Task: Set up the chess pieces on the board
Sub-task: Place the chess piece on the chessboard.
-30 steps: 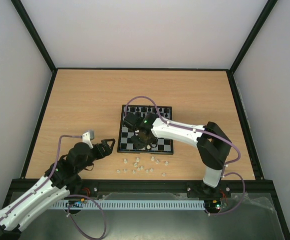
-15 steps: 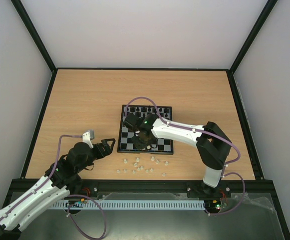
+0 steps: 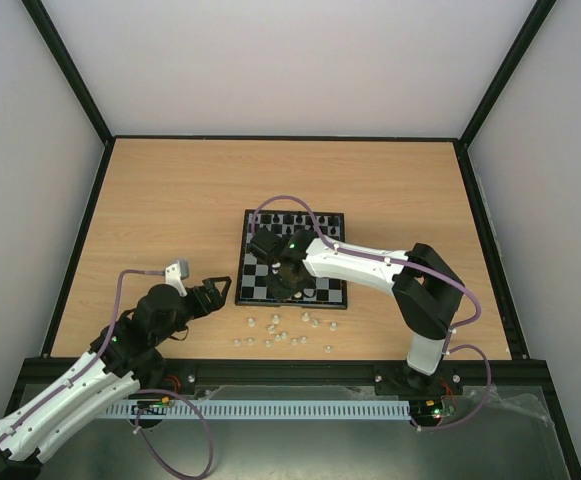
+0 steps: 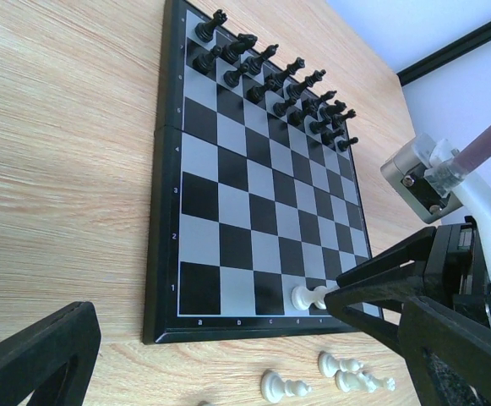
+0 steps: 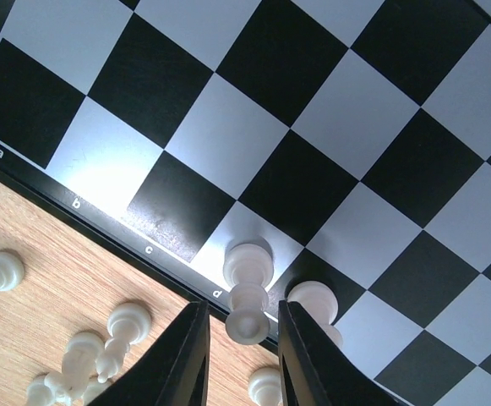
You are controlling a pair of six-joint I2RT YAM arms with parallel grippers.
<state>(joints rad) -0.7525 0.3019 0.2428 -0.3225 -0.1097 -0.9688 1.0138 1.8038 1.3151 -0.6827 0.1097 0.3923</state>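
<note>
The board [image 3: 260, 272] lies mid-table, with black pieces [image 3: 295, 218] on its far rows. My right gripper [image 3: 287, 283] hovers over the board's near row. In the right wrist view its jaws [image 5: 241, 338] stand open on either side of a white piece [image 5: 249, 279] that stands upright on the d square, with a gap on both sides. A second white piece [image 5: 313, 300] stands on the neighbouring square. Several white pieces [image 3: 285, 335] stand loose on the table before the board. My left gripper [image 3: 220, 288] is open and empty, left of the board's near corner.
The left wrist view shows the board [image 4: 253, 194], the black pieces [image 4: 270, 76] on the far rows, the standing white piece [image 4: 306, 296], and upright white pieces [image 4: 283, 387] on the wood. A black frame rims the table.
My right gripper has shifted only slightly over the board's near row. The left arm has not moved.
</note>
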